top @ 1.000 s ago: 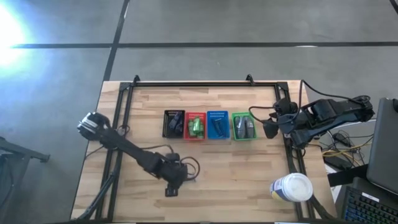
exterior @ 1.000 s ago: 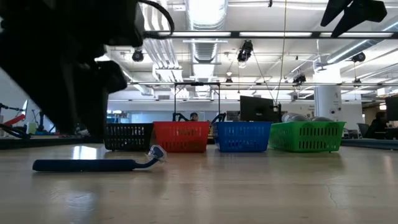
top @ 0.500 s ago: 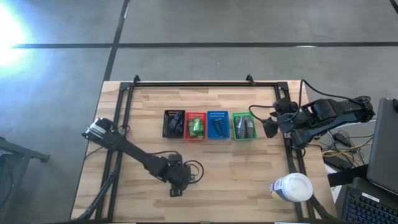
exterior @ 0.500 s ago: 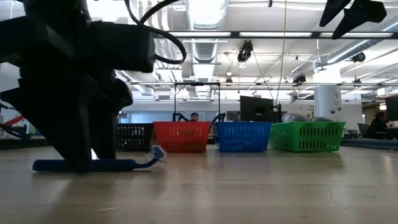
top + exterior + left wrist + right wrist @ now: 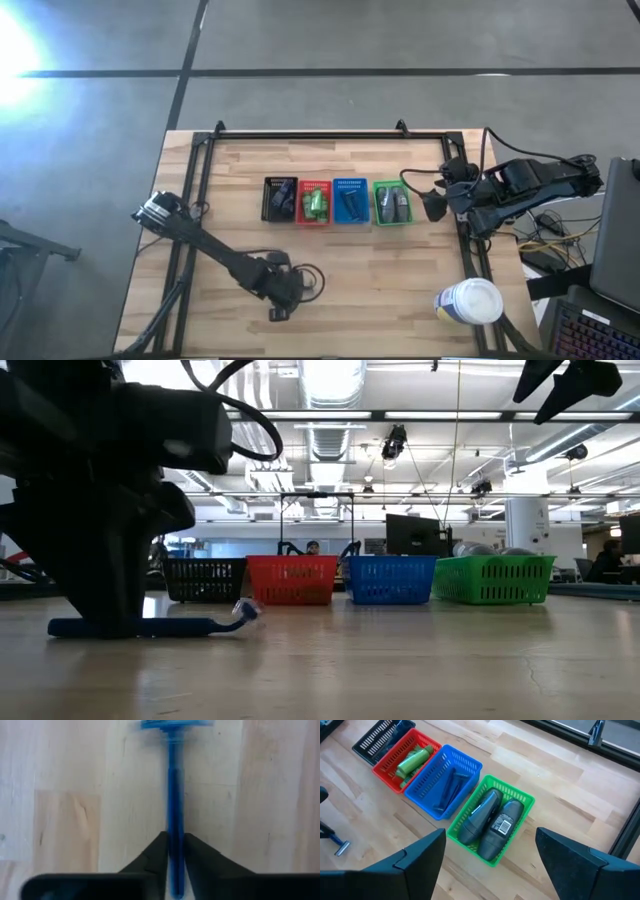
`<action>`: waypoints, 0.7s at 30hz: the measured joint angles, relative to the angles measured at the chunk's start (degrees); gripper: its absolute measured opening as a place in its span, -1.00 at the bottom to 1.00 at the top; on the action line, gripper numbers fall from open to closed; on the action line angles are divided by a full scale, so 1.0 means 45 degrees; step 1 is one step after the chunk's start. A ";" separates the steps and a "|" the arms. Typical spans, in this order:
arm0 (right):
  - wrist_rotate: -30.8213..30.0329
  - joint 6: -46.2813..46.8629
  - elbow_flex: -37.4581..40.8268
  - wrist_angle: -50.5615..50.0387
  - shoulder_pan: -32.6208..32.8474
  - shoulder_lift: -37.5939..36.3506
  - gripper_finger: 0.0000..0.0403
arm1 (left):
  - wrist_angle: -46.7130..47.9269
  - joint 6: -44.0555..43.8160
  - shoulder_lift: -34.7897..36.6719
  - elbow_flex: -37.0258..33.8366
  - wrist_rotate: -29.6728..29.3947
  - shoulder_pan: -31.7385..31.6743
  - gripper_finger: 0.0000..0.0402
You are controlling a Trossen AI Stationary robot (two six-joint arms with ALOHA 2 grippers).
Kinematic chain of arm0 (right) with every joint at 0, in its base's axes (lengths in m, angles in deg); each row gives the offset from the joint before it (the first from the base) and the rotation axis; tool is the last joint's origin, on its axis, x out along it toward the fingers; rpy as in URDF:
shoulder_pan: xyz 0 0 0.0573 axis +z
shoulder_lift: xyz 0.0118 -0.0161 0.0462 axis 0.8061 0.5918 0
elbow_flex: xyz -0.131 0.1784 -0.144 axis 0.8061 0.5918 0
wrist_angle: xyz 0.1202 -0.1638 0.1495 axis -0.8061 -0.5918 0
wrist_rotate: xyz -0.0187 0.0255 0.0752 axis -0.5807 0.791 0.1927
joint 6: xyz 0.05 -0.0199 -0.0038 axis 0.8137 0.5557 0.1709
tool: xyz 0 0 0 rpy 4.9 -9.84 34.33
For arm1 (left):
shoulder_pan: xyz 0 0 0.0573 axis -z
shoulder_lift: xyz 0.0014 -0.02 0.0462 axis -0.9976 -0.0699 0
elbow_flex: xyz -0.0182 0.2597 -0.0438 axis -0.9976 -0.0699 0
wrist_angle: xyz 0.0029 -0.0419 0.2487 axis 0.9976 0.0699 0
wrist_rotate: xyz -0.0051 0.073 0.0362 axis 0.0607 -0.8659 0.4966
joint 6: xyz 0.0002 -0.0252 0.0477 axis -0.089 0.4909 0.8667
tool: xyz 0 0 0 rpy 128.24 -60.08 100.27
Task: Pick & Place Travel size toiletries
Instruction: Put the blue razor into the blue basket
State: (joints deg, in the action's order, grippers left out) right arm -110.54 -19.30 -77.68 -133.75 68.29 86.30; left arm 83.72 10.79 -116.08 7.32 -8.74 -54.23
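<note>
A blue razor lies flat on the wooden table, near its front edge, with its head pointing away from the fingers; it also shows in the low view. My left gripper is down at the table and shut on the razor's handle. My right gripper hangs open and empty above the table's right side, by the green basket, which holds two dark grey oval containers. Green bottles lie in the red basket, and dark stick-like pieces in the blue basket. My left gripper pinches the razor's handle between its two fingers, near the end away from the head. The fingers come from above, pointing down, one on each side of the handle. The razor lies level on the table.
Black, red, blue and green baskets stand in a row at the table's middle. A large white canister stands at the front right corner. A black frame runs along the table's edges.
My left gripper has gone a little toward the table's right and near edges and come down onto the razor's handle. The razor still lies on the table.
</note>
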 joint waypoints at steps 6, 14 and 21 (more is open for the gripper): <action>0.0201 -0.0017 0.0000 0.0032 0.0000 0.0010 0.46 | 0.0078 -0.1412 -0.0024 0.0291 0.0213 -0.0242 -0.89; 0.1220 -0.1448 0.0005 0.1780 0.0007 0.0015 0.34 | -0.0954 -0.1551 0.1025 0.0791 0.0015 -0.1270 -0.89; 0.1610 -0.3624 0.0005 0.5183 0.0010 0.0019 0.26 | -0.4470 -0.0709 0.3165 0.0773 -0.1854 -0.3016 -0.89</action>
State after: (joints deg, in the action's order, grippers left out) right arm -103.29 -35.61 -77.66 -110.43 68.33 86.39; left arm 63.61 7.60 -101.83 10.79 -17.08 -67.80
